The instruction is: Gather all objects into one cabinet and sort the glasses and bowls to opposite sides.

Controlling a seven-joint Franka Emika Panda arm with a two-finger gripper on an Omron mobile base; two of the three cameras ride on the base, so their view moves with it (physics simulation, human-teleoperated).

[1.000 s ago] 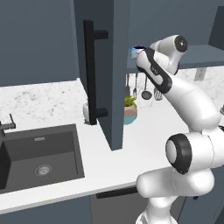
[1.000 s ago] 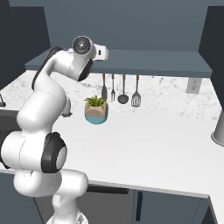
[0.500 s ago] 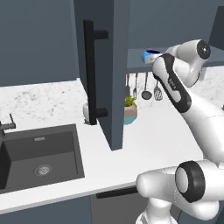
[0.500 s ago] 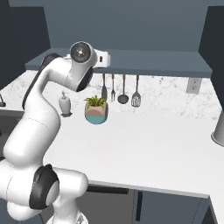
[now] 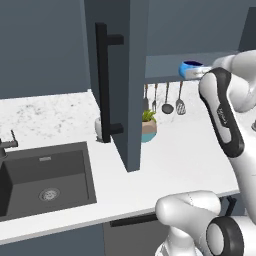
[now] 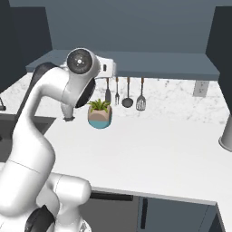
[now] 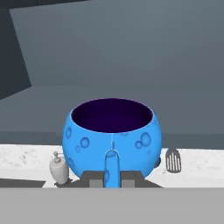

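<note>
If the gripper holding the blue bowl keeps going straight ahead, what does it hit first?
Probably the cabinet's grey back wall; the gripper carries the blue bowl in front of the shelf, nothing else ahead, though depth is unclear.

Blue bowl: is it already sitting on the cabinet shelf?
No, the blue bowl hangs in front of the shelf in the shut jaws.

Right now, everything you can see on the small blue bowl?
The small blue bowl is round-bodied, bright glossy blue with darker round dimples, and its inside is dark purple-black. It sits upright, mouth up, and nothing shows inside it. The claw is shut on its near wall; both fingers look grey against it. It is held level at the front of the cabinet shelf, above the hanging utensils; it does not rest on the shelf.
</note>
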